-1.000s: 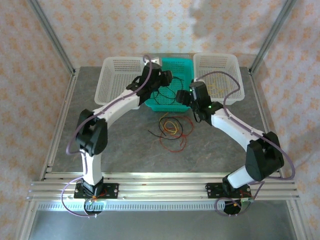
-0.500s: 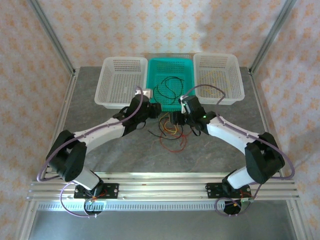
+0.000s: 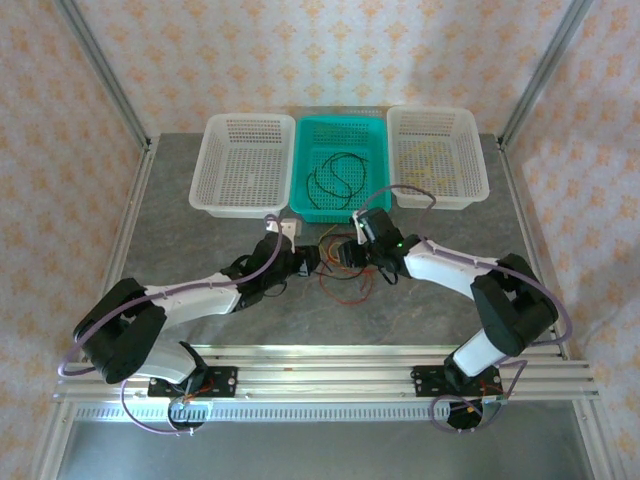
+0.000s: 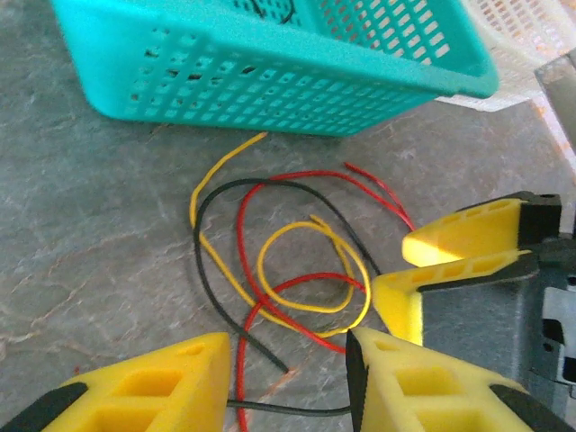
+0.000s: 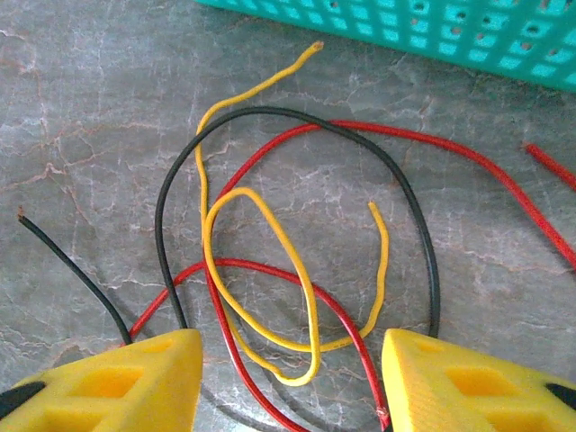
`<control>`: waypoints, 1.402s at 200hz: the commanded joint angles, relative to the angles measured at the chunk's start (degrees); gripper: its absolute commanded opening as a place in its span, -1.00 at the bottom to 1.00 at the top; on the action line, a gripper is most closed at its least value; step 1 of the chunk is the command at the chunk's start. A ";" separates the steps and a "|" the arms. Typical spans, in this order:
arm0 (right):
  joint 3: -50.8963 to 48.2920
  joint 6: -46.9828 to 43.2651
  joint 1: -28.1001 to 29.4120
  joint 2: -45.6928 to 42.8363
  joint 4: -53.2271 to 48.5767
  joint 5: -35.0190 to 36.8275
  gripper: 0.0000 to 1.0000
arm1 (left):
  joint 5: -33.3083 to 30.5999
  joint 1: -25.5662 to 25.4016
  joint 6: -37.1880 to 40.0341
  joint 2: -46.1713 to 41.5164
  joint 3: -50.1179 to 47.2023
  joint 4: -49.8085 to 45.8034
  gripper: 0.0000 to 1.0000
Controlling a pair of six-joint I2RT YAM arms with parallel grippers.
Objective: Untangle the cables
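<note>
Two claws sit low over the cables (image 3: 345, 272), a loose knot of red, yellow and black wire. It lies on the counter (image 3: 180, 240) just in front of the teal basket (image 3: 310, 212), about midway between the left and right edges. The left claw (image 3: 312, 258) meets the knot from the left and the right claw (image 3: 338, 255) from the right, their tips near each other. Both stand spread, pinching nothing that I can see.

In the right wrist view, the right claw's fingers (image 5: 135, 378) straddle the near end of a yellow loop (image 5: 261, 279). A red wire (image 5: 270, 270) is threaded through it and a black wire (image 5: 297, 117) arches round the outside. In the left wrist view, a black strand (image 4: 288, 409) runs between the left claw's fingers.

I take this as the moment of choosing a strand. The next move calls for closing on one wire alone, perhaps the yellow loop. The other claw would pin the rest, and the pull would need to be slow so the wire slides out rather than dragging the whole knot.

Three baskets line the far edge. The teal one holds a black cable (image 3: 335, 180). The right-hand white basket (image 3: 450, 203) holds a yellow cable (image 3: 430, 155). In the left-hand white basket (image 3: 240, 207) I can make out nothing.
</note>
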 commanded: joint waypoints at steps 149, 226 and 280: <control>-2.00 -0.62 0.77 6.81 12.83 2.99 -0.16 | 0.94 0.11 -5.58 0.50 -4.49 11.37 -0.22; -2.34 -0.77 0.85 4.91 11.19 3.58 -0.53 | -0.18 0.19 -4.92 2.84 -2.44 10.10 -0.22; -3.19 -1.72 0.88 -1.19 7.02 3.97 -0.77 | -0.94 1.07 -3.20 6.18 1.97 6.89 -0.22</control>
